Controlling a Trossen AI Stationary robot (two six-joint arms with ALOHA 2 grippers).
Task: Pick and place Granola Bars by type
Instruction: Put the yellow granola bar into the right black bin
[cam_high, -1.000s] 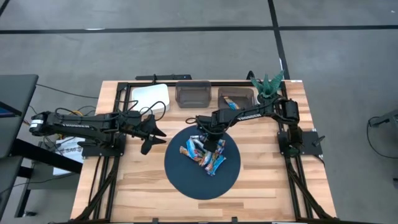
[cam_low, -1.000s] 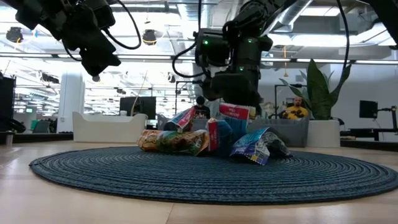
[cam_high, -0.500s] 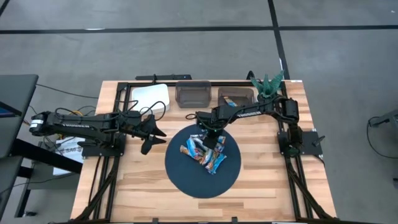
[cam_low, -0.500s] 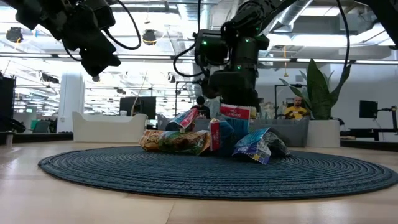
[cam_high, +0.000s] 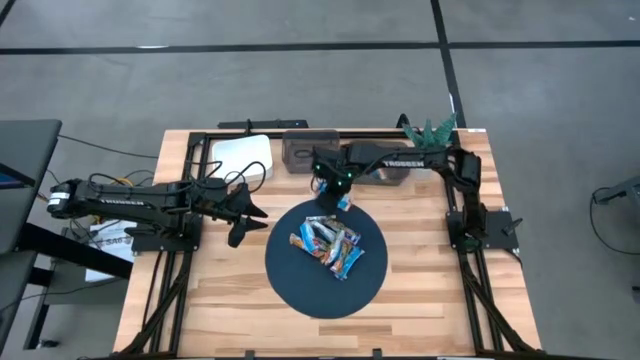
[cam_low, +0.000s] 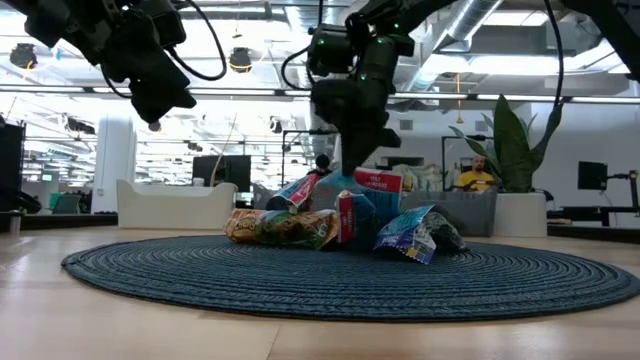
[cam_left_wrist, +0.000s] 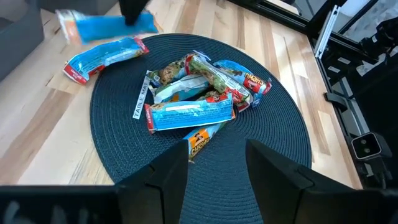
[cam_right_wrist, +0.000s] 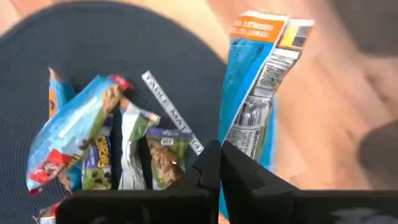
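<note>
Several granola bars (cam_high: 331, 245) lie heaped on a round dark blue woven mat (cam_high: 300, 290); the low view shows the heap (cam_low: 340, 222) too. One blue bar (cam_left_wrist: 102, 56) lies apart at the mat's far rim. My right gripper (cam_high: 337, 190) is above the mat's far edge, shut on a blue bar with an orange end (cam_right_wrist: 255, 87), which appears blurred in the left wrist view (cam_left_wrist: 106, 26). My left gripper (cam_high: 240, 226) waits open left of the mat, its fingers (cam_left_wrist: 168, 177) apart. My right gripper pinches the blue bar between its two shut fingers (cam_right_wrist: 208, 163) at one end (cam_right_wrist: 239, 140). The orange end points away from the fingers. It comes from above, and the bar (cam_high: 343, 203) is lifted clear of the mat and the heap.
Along the far edge stand a white tray (cam_high: 243, 155) and two dark bins (cam_high: 308, 152), (cam_high: 395, 150); the right arm crosses the second. A green plant figure (cam_high: 430, 135) is at the far right corner. Bare wood lies near the mat.
My right gripper has risen out of the heap and moved toward the table's far edge, taking the blue bar with it. The bar is lifted clear of the mat. The rest of the heap stays in place.
</note>
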